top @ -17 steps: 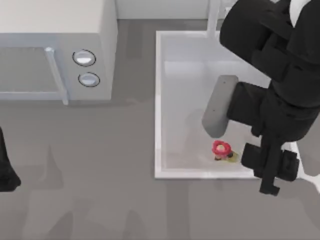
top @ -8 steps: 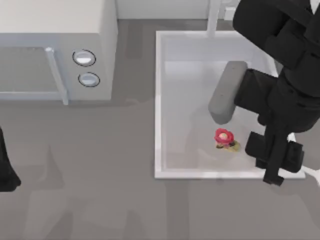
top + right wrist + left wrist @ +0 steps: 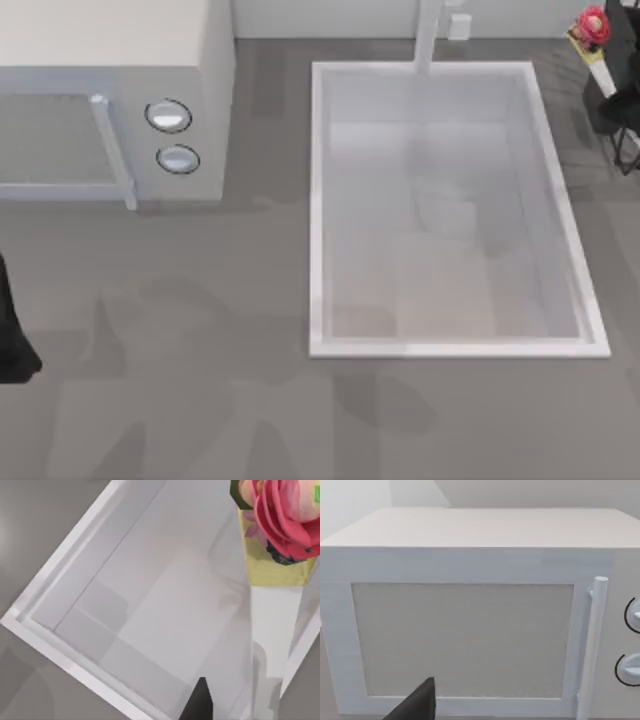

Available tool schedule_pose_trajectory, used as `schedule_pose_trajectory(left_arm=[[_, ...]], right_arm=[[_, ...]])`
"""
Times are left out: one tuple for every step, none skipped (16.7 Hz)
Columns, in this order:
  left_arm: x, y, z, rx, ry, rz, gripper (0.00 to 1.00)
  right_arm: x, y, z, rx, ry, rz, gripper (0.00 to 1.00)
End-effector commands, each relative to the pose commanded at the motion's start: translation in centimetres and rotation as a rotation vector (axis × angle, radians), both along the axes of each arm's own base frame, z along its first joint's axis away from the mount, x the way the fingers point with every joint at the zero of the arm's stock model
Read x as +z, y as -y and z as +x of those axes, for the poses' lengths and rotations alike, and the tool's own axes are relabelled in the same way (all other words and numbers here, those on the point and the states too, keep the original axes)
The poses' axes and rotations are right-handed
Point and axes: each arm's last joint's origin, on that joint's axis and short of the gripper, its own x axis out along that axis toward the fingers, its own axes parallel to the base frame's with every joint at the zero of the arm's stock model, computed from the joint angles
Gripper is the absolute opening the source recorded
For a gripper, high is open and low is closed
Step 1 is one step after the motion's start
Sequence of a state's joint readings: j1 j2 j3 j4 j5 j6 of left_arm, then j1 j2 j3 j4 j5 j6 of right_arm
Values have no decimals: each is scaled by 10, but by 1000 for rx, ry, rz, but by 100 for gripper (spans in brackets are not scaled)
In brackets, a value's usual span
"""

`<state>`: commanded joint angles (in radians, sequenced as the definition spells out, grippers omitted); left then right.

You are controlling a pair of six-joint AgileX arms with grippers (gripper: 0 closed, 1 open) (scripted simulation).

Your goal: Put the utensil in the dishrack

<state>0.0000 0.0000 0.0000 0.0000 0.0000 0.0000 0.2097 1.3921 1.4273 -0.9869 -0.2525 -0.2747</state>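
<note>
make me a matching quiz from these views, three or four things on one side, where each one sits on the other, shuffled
Things:
1. utensil
2. sink basin
3. microwave
4. left arm

Places in the top view:
A. left edge, low down
B. upper left
C. upper right corner
D. right of the microwave, centre to right

Pairs: 1-C, 2-D, 3-B, 4-A

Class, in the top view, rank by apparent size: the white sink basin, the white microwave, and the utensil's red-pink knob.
1. White rectangular sink basin
2. White box-shaped microwave, cut off by the frame, so its rank is unsure
3. Red-pink round knob of the utensil
</note>
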Motion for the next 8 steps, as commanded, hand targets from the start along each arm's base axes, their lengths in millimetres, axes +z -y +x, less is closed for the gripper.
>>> schedule_pose_trajectory(left_arm=[[0,0,0,0,0,0,100],[0,0,0,0,0,0,100],[0,0,0,0,0,0,100],[0,0,0,0,0,0,100],[0,0,0,0,0,0,100],[0,0,0,0,0,0,100],[0,0,0,0,0,0,100],[0,0,0,0,0,0,100]], right_arm=[[6,24,3,-89,78,58,0],[12,49,3,-175,163,109,0],[19,73,0,-255,254,152,0],[27,96,-7,-327,349,185,0],[34,116,-16,-389,444,209,0],[42,133,-27,-441,537,225,0],[49,147,-39,-482,622,233,0],[55,157,-52,-513,698,236,0]])
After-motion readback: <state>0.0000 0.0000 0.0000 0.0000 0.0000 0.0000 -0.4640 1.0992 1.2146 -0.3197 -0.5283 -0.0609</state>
